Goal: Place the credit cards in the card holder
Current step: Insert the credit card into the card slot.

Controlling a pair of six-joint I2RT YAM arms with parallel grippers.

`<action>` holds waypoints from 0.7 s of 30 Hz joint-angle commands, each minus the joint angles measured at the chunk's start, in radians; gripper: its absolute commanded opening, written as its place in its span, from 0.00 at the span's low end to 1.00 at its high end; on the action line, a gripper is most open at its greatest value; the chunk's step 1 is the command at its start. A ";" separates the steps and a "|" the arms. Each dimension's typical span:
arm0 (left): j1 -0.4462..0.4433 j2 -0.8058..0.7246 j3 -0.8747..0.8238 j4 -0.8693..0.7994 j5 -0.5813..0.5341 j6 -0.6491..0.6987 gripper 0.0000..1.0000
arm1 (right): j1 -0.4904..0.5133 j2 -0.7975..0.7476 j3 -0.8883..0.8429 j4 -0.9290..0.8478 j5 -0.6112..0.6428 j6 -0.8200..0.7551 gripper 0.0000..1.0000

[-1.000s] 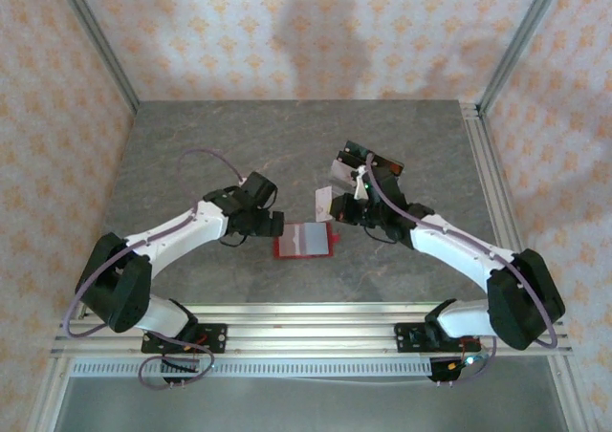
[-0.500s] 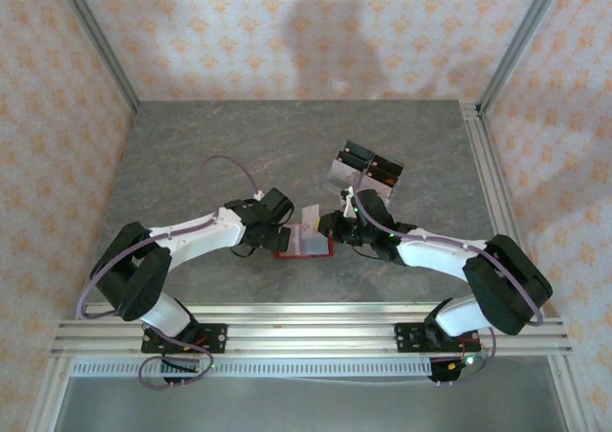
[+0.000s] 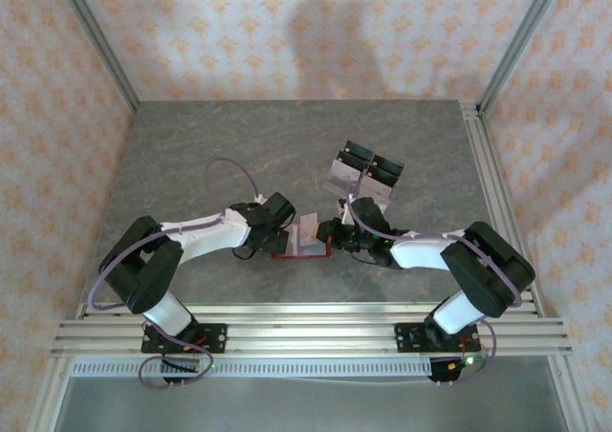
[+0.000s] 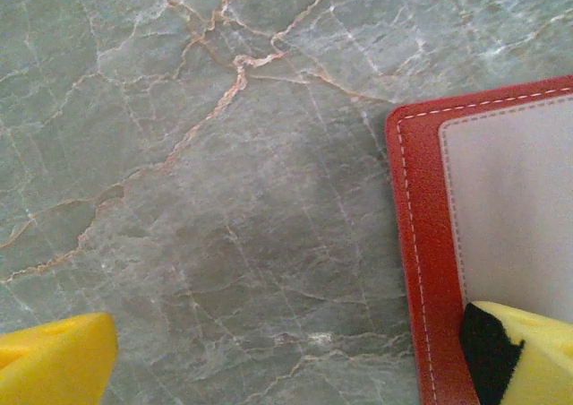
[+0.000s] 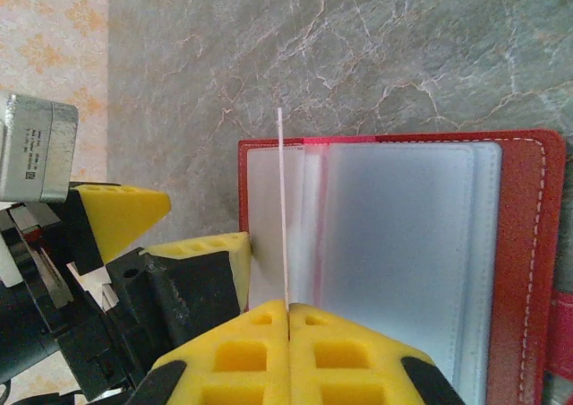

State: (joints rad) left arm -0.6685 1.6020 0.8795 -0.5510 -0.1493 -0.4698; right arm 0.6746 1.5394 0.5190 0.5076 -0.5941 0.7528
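A: We start with the right pincer (image 5: pixel 288 320). What do we log?
B: Pressed together, pinching one credit card (image 5: pixel 283 217) by its near end. We see the card edge-on, standing upright over the card holder (image 5: pixel 528 244).
A: Where on the holder?
B: The holder lies open and flat on the tabletop (image 4: pixel 224 154). The card stands above its clear sleeves, on the half nearer the right pincer. Whether its lower edge is inside a pocket we cannot tell.
A: And the left one?
B: Spread wide, holding nothing. One finger (image 4: pixel 528 356) sits over the holder's red border and pale lining at a corner. The other hangs over bare tabletop, well off the holder.
A: Do we mark it as pressing down?
B: Looks like contact, but we cannot confirm it.
A: Anything else near the holder?
B: A clear stand (image 3: pixel 363 169) with black blocks, beyond the holder's far edge and apart from it. From above we see the two pincers flanking the holder on opposite sides, the card between them.
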 commanded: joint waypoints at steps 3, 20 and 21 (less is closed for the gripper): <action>-0.005 0.022 -0.003 -0.044 -0.076 -0.017 1.00 | 0.005 0.033 -0.030 0.125 -0.025 0.017 0.00; -0.005 0.014 -0.013 -0.044 -0.074 -0.021 1.00 | 0.010 0.087 -0.049 0.208 -0.044 0.039 0.00; -0.005 0.015 -0.013 -0.042 -0.074 -0.021 1.00 | 0.011 0.094 -0.051 0.214 -0.046 0.041 0.00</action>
State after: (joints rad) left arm -0.6724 1.6073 0.8795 -0.5518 -0.1696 -0.4732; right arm 0.6765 1.6142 0.4831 0.6594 -0.6292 0.7876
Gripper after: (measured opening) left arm 0.997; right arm 0.041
